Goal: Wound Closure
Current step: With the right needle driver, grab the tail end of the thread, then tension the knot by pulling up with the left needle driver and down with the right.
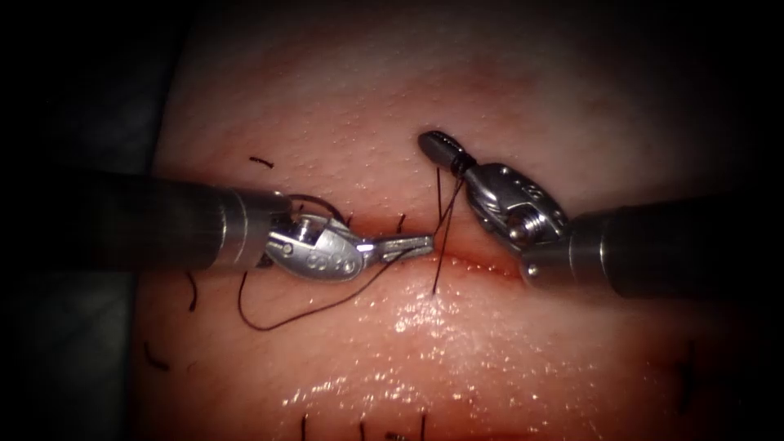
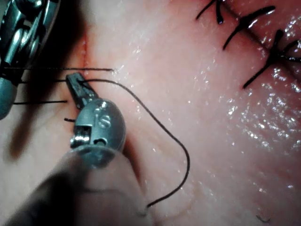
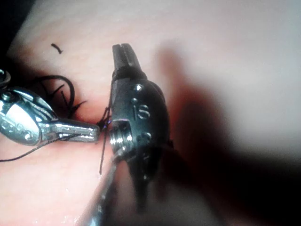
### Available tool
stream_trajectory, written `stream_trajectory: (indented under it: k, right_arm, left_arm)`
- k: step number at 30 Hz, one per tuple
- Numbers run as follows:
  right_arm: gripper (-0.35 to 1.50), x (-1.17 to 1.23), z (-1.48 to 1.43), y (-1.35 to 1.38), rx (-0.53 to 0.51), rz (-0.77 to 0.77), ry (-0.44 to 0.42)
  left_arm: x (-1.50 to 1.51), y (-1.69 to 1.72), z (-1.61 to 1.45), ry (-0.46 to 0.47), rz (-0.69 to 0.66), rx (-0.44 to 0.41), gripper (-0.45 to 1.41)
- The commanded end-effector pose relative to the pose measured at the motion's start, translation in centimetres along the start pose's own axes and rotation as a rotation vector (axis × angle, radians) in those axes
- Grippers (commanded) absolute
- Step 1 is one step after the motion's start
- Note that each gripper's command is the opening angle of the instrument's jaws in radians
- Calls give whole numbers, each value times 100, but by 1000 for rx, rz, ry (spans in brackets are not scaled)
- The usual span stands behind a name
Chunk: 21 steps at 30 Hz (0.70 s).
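Observation:
My left tool [image 1: 425, 242] comes in from the left and lies along the cut [image 1: 482, 263] in the tissue [image 1: 490, 343], jaws shut on the dark thread [image 1: 310, 310]. From those jaws [image 2: 75, 84] a slack loop of thread [image 2: 181, 146] trails over the tissue and back under the left tool. My right tool [image 1: 434, 144] points up and to the left above the cut, jaws shut, with thread strands wound round them near the hinge [image 1: 459, 166]. Its closed jaws [image 3: 123, 54] grip nothing at the tip. The left tool's tip [image 3: 94, 133] meets the thread [image 3: 103, 146] beside it.
Short cut ends of thread [image 1: 261, 162] lie on the tissue near the left shaft [image 1: 193, 292]. Finished stitches cross the cut [image 2: 249, 28], and more stitch ends stand at the near edge [image 1: 363, 429]. Wet glare covers the tissue below the cut.

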Motion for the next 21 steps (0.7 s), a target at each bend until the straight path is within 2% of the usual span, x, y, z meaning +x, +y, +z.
stream_trajectory:
  k: [1,6,10,13,16,21]
  right_arm:
    - [-35,-8,1,-5,4,1,6]
    - [-35,-18,-16,-15,23,6,15]
    - [-35,-34,-46,-24,7,-54,30]
    - [-35,-56,-64,-28,-31,-93,61]
    - [-35,-68,-72,-31,-48,-107,54]
    - [-35,-78,-85,-37,-56,-120,53]
  left_arm:
    - [-3,1,4,-3,0,2,-45]
    - [-4,-10,-3,-9,-12,3,-45]
    - [-5,-34,-10,-21,-38,15,-45]
    - [-11,-61,-13,-44,-77,39,-45]
    - [-21,-84,-14,-70,-100,89,-45]
    - [-41,-109,-5,-115,-122,134,-45]
